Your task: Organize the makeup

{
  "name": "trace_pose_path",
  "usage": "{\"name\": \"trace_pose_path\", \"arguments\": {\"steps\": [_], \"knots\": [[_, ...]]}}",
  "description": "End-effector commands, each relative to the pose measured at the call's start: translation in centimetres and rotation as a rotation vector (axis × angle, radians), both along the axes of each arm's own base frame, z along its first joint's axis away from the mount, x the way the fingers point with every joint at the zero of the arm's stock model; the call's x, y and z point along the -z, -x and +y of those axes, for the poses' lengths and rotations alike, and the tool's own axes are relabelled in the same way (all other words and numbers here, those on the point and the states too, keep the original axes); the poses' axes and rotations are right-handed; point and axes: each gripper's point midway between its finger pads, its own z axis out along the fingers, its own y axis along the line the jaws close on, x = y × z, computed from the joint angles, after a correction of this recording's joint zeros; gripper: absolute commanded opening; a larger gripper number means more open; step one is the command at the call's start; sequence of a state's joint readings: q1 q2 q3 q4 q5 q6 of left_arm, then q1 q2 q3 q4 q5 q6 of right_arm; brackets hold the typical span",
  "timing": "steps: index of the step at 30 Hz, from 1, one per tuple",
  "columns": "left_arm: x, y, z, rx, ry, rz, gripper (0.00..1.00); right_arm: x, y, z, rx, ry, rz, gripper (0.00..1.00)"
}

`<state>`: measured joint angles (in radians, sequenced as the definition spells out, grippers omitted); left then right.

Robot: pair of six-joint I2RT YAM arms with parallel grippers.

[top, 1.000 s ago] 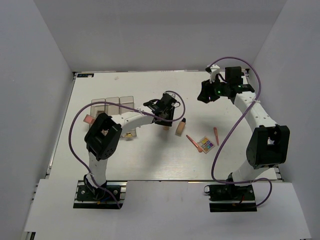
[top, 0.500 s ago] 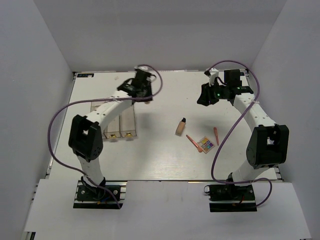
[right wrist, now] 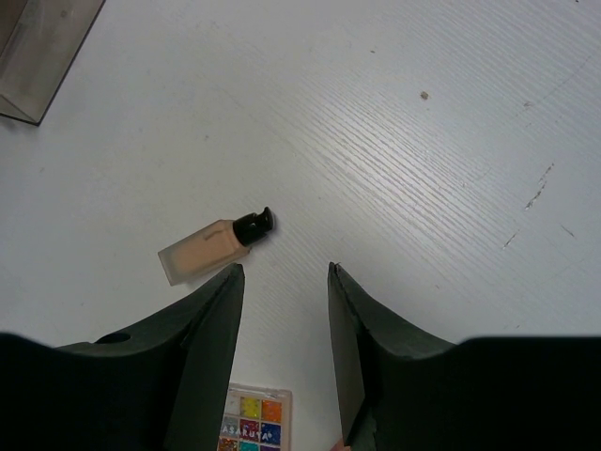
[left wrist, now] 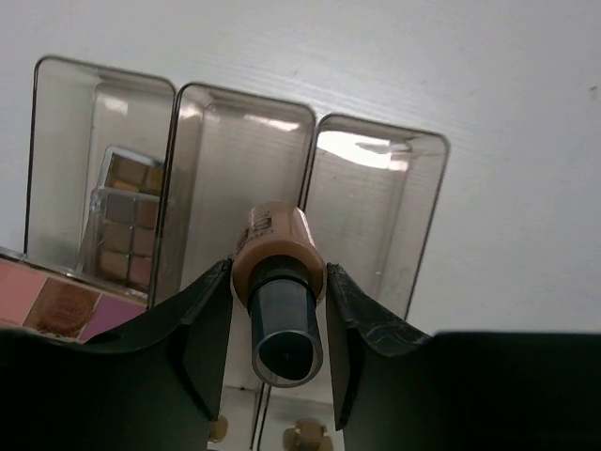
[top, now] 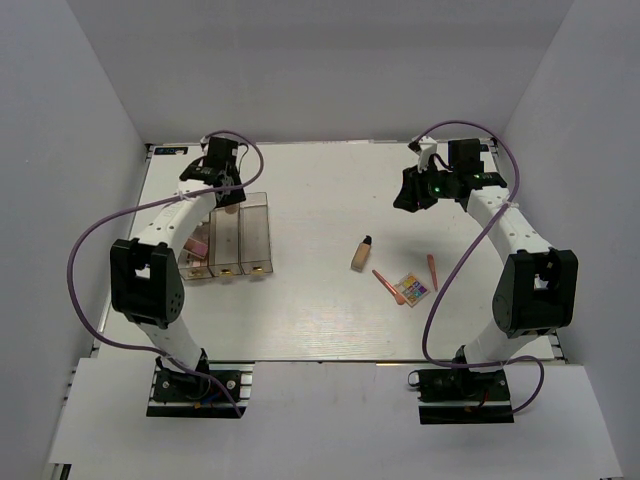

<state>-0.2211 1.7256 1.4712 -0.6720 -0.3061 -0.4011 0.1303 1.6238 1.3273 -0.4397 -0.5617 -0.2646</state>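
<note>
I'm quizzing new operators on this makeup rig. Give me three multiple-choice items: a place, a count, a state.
1. The foundation bottle in the left jaws is: A above the clear box; B beside a palette; C on the right arm.
2. Pencils lying on the table: A one; B two; C four.
3. The right jaws are: A open, empty; B shut on a pencil; C shut on a palette.
A: box compartments show beneath it. B: two lie apart. A: bare table shows between them.
</note>
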Motion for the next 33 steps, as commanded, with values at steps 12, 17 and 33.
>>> {"name": "trace_pose_path", "arguments": {"steps": [12, 17, 33], "knots": [[3.6, 1.0, 3.5, -0.04, -0.03, 0.077, 0.49, -1.6, 0.1, 0.1, -0.004, -0.026, -0.038, 0.48], [4.6, 0.6, 3.3, -0.038, -0.024, 0.1, 0.59, -1.7, 0.1, 0.1, -0.005, -0.024, -0.041, 0.48], [-7.8, -0.5, -1.2, 0.143, 0.149, -0.223, 0.61, -1.1, 0.5, 0.0, -0.009, -0.021, -0.031, 0.49]]}}
